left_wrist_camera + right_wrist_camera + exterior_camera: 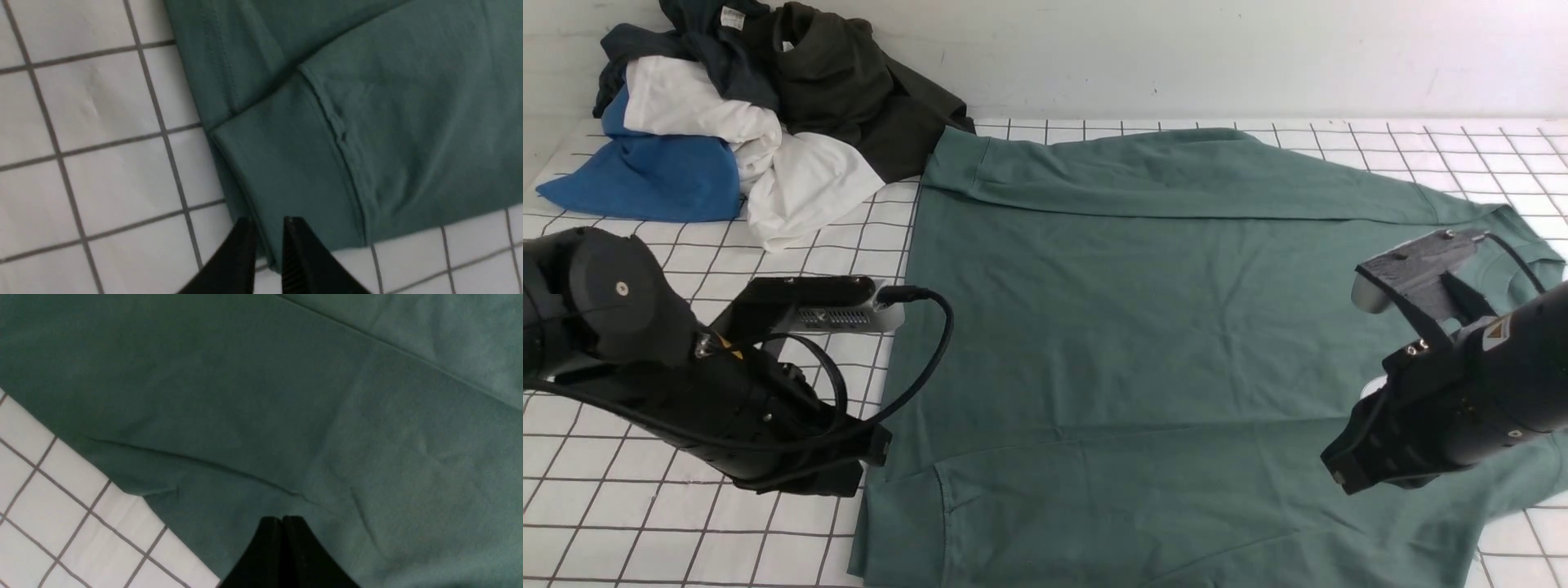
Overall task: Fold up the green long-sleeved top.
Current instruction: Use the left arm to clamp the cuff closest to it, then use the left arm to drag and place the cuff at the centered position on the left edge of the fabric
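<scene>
The green long-sleeved top (pixel 1143 327) lies spread flat on the gridded table, with both sleeves laid across its body. At the near left corner, a sleeve cuff (pixel 286 171) rests over the hem. My left gripper (pixel 267 223) hangs just over that cuff's edge. Its jaws stand a narrow gap apart, and the cuff's edge shows in that gap, lying flat on the table. My right gripper (pixel 282 517) is shut with nothing in it. It hovers over the top's fabric (pixel 286 396) near the right side (pixel 1339 474).
A heap of clothes sits at the back left: a bright blue cloth (pixel 645 175), white pieces (pixel 800 184) and a dark olive-black garment (pixel 849 90). White gridded table (pixel 605 523) shows to the left of the top and at the near right corner.
</scene>
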### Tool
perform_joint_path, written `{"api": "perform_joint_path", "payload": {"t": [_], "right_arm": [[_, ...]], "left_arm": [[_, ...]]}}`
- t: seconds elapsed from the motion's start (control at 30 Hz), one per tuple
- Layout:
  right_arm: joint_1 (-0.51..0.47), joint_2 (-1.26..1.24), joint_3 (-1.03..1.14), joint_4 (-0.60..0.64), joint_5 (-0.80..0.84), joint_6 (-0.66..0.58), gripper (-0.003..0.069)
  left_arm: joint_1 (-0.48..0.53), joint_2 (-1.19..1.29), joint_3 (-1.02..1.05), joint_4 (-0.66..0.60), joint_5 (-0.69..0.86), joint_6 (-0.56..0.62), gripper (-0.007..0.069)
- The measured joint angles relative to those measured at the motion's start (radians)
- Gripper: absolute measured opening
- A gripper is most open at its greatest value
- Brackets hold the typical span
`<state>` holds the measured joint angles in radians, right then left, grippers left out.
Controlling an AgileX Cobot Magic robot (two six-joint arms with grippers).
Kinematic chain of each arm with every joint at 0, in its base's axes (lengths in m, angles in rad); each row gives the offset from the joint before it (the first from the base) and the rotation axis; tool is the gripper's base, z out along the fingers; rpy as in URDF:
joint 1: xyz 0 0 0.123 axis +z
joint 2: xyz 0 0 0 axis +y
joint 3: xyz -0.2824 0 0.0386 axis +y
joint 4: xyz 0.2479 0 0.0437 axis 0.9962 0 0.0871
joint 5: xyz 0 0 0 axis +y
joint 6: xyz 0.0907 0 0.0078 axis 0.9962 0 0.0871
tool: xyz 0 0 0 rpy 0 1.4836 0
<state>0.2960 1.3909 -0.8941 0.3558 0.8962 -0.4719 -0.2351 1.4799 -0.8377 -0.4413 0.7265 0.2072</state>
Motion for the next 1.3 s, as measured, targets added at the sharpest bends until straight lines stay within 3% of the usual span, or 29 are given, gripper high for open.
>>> {"api": "perform_joint_path", "payload": {"t": [0.1,0.27,0.37,0.53,0.57,0.6,0.7,1.03,1.3], "right_arm": [[0.0,0.0,0.0,0.021,-0.003,0.0,-0.001],[0.0,0.0,0.0,0.025,-0.007,0.0,-0.001],[0.0,0.0,0.0,0.025,-0.007,0.0,-0.001],[0.0,0.0,0.0,0.028,-0.007,0.0,-0.001],[0.0,0.0,0.0,0.028,-0.007,0.0,-0.001],[0.0,0.0,0.0,0.028,-0.007,0.0,-0.001],[0.0,0.0,0.0,0.029,-0.007,0.0,-0.001],[0.0,0.0,0.0,0.032,-0.007,-0.003,-0.001],[0.0,0.0,0.0,0.024,-0.016,-0.006,-0.001]], "left_arm": [[0.0,0.066,-0.001,-0.017,-0.028,0.002,0.0263],[-0.001,0.16,-0.005,-0.067,-0.052,0.02,0.0363],[-0.001,0.19,-0.014,-0.077,-0.057,0.021,0.0336],[-0.022,0.212,-0.02,-0.077,-0.093,0.051,0.0152],[-0.024,0.214,-0.02,-0.077,-0.095,0.053,0.0143],[-0.04,0.215,-0.02,-0.077,-0.108,0.066,0.008],[-0.068,0.216,-0.023,-0.077,-0.132,0.094,0.0009],[-0.12,0.16,-0.224,-0.015,-0.042,0.123,-0.0007],[-0.12,0.152,-0.484,0.219,0.002,0.114,-0.0007]]}}
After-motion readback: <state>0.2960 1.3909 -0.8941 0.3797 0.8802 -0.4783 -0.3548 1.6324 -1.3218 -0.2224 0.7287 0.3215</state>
